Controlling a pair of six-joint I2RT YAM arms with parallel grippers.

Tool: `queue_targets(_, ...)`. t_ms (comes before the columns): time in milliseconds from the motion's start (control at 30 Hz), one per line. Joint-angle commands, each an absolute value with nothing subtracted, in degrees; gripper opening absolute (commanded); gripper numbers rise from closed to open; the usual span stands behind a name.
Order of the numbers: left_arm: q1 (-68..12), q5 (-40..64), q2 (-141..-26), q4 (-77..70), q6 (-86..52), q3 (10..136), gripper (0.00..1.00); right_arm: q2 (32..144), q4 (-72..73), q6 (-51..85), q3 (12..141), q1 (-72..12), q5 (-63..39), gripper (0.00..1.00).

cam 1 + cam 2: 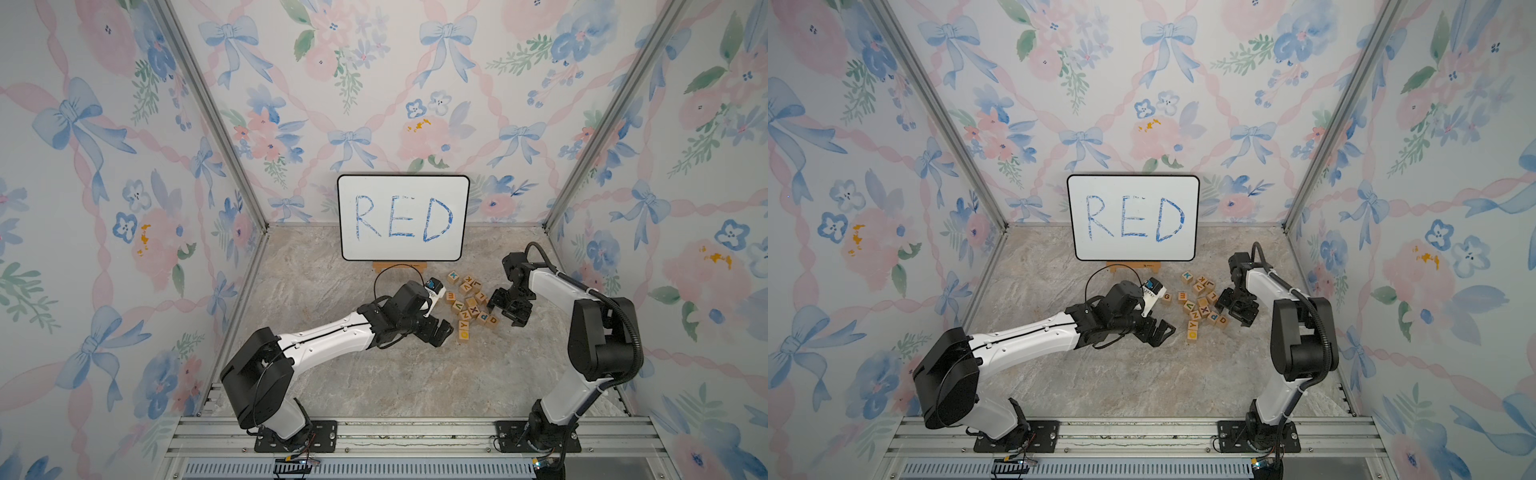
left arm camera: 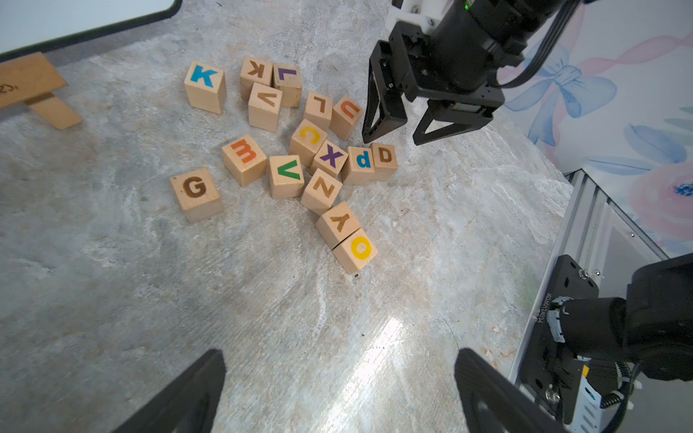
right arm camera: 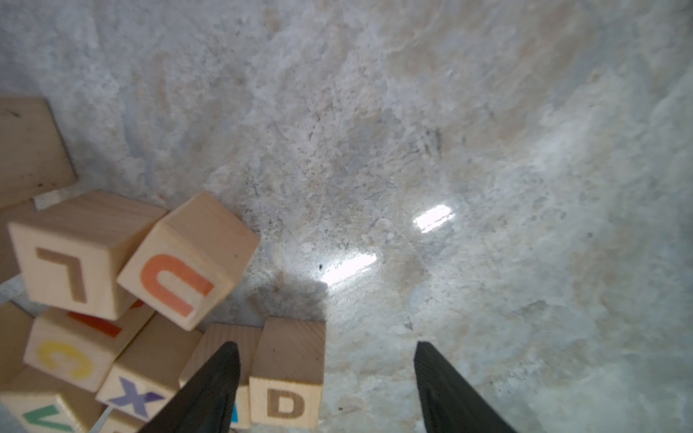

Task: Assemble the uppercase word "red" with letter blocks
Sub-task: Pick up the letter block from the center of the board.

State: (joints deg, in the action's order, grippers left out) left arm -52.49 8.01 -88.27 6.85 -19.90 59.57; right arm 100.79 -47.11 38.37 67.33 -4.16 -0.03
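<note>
Pastel floral bow-patterned walls, aluminium corner posts, mottled grey stone-look floor.

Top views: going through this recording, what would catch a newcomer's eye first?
The whiteboard with blue handwritten RED, propped at the back, stands out first. Before it lies a huddle of letter blocks on the table. The right gripper hangs open over the D block at the huddle's edge; the left gripper hovers open nearby.
</note>
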Motion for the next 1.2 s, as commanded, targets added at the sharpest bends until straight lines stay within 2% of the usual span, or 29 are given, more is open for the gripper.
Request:
queue_targets(0, -52.65, 9.05, -88.09, 6.24, -18.84, 58.82, 0.98, 101.56, -46.24, 38.52, 66.12, -4.17, -0.99, 0.72)
queue_targets(167, -52.66, 9.33, -88.14, 6.24, -18.46, 58.62, 0.98, 101.21, -45.55, 38.76, 64.08, -4.86, -1.53, 0.65)
queue_targets(400, -52.65, 9.67, -89.05, 6.23, -18.29, 59.08, 0.98, 98.58, -44.84, 39.29, 60.76, -6.32, -1.99, 0.64)
queue_targets(633, -52.65, 10.19, -89.71, 6.11, -18.02, 59.71, 0.98, 98.09, -45.3, 39.11, 60.42, -7.79, -0.99, 0.56)
queue_targets(700, -52.66, 10.21, -89.69, 6.0, -17.93, 59.92, 0.98, 97.83, -45.98, 38.86, 60.71, -7.79, -0.1, 0.5)
queue_targets(833, -52.65, 10.02, -89.62, 6.08, -17.93, 59.99, 0.98, 97.26, -47.14, 37.95, 61.33, -7.86, 0.7, 0.31)
queue_targets(933, -52.65, 9.81, -89.57, 6.07, -17.84, 60.03, 0.98, 96.88, -47.87, 37.22, 61.6, -8.02, 0.87, 0.22)
queue_targets(1167, -52.43, 8.98, -87.74, 6.34, -17.58, 60.09, 0.98, 95.1, -52.84, 34.13, 64.74, -10.47, 2.46, 0.24)
